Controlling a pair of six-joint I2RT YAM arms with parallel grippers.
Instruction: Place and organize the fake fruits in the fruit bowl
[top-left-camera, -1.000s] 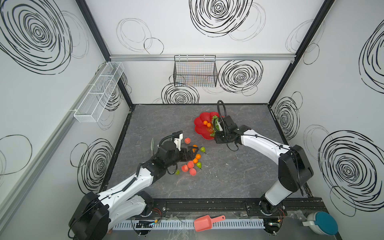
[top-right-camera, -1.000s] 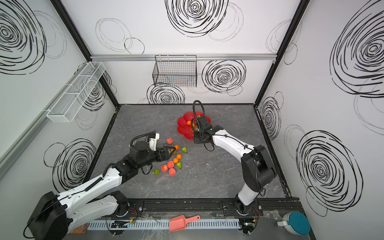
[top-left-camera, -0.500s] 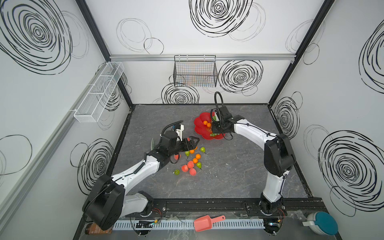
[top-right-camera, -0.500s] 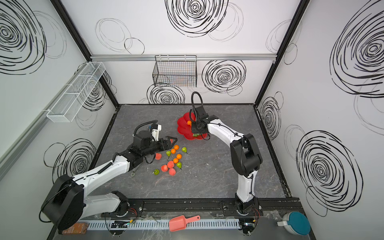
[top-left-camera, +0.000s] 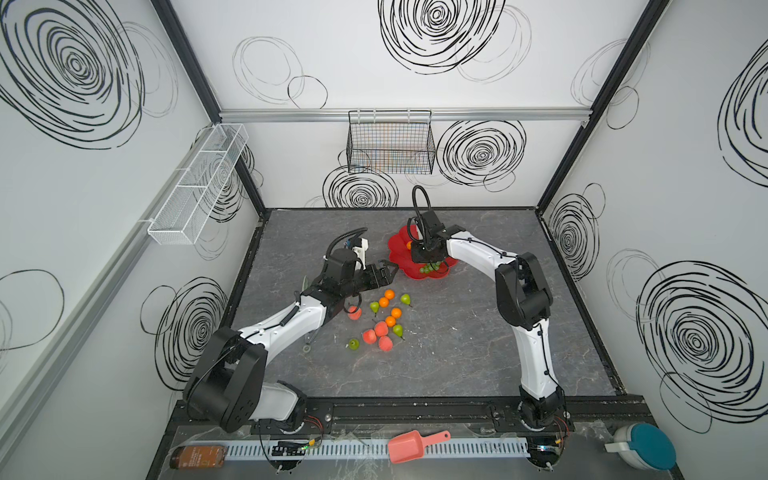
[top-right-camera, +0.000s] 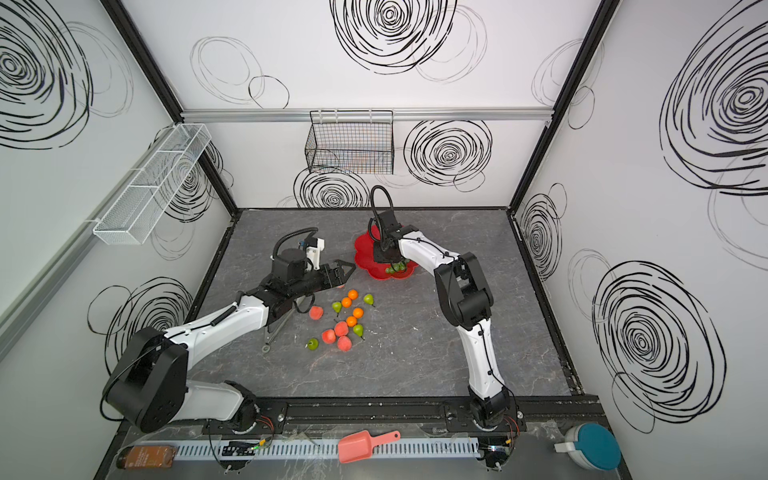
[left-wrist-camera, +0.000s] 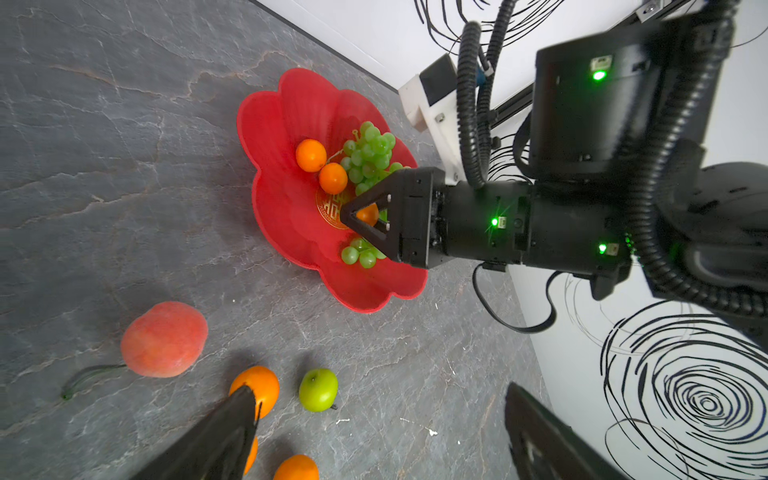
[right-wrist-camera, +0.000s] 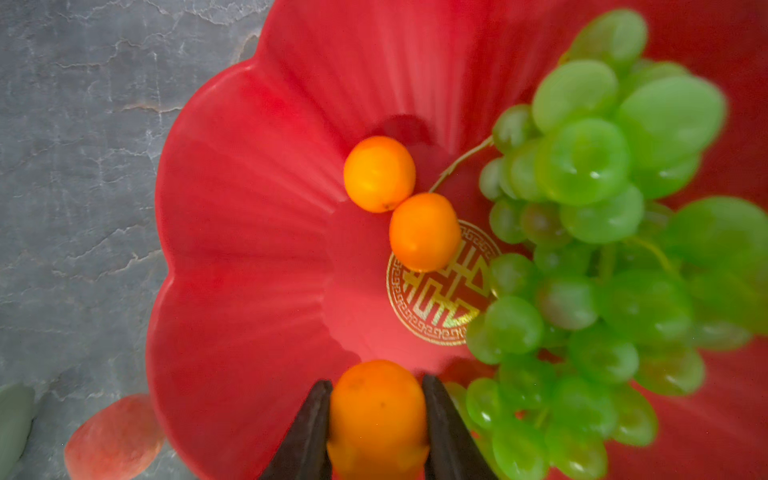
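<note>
right gripper (right-wrist-camera: 377, 386): we hold one orange (right-wrist-camera: 376, 419) between half-closed jaws, low over the fruit bowl (right-wrist-camera: 249, 249) | left gripper (top-left-camera: 387, 269): open, empty | we should set it beside the two oranges (right-wrist-camera: 401, 203), clear of the grapes (right-wrist-camera: 582, 166), releasing slowly against rolling

1. Fruit bowl (top-left-camera: 398, 249): one, red, on the worktop (top-left-camera: 457, 353).
2. Oranges (top-left-camera: 390, 321): seven. Four lie on the worktop outside the fruit bowl and two lie inside it. One more, the gripped orange (right-wrist-camera: 376, 415), is pinched in the right hand (right-wrist-camera: 377, 380) over the fruit bowl.
3. Peaches (top-left-camera: 381, 328): five, all outside the fruit bowl.
4. Pears (top-left-camera: 405, 298): four, green, all outside the fruit bowl.
5. Grapes (left-wrist-camera: 368, 156): one bunch, inside the fruit bowl.
6. Hands: two. The left hand (top-left-camera: 390, 267) is just beside the fruit bowl, spread wide.
7. Well apart from the fruit bowl: one black wire basket (top-left-camera: 390, 145), one white mesh rack (top-left-camera: 195, 187), one pink scoop (top-left-camera: 409, 445), one brown bottle (top-left-camera: 199, 456).
</note>
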